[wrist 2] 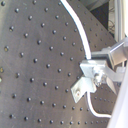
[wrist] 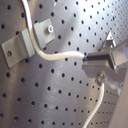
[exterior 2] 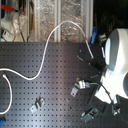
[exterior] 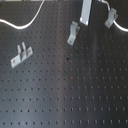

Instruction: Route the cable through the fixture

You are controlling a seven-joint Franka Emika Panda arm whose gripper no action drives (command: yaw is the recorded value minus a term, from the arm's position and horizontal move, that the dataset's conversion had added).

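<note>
One black perforated worktop point(exterior: 65, 95) is seen in both exterior views, with the white arm point(exterior 2: 117, 55) at the second exterior view's right. Three silver clips are bolted across it: a pronged bracket point(exterior: 21, 55), a longer clip point(exterior: 85, 12) and the short forked fixture point(exterior: 73, 32). The white cable point(exterior 2: 47, 47) is draped in a long curve over the worktop, clear of the fixture. In the first wrist view the cable is clamped partway along in the tool point(wrist: 102, 57).
</note>
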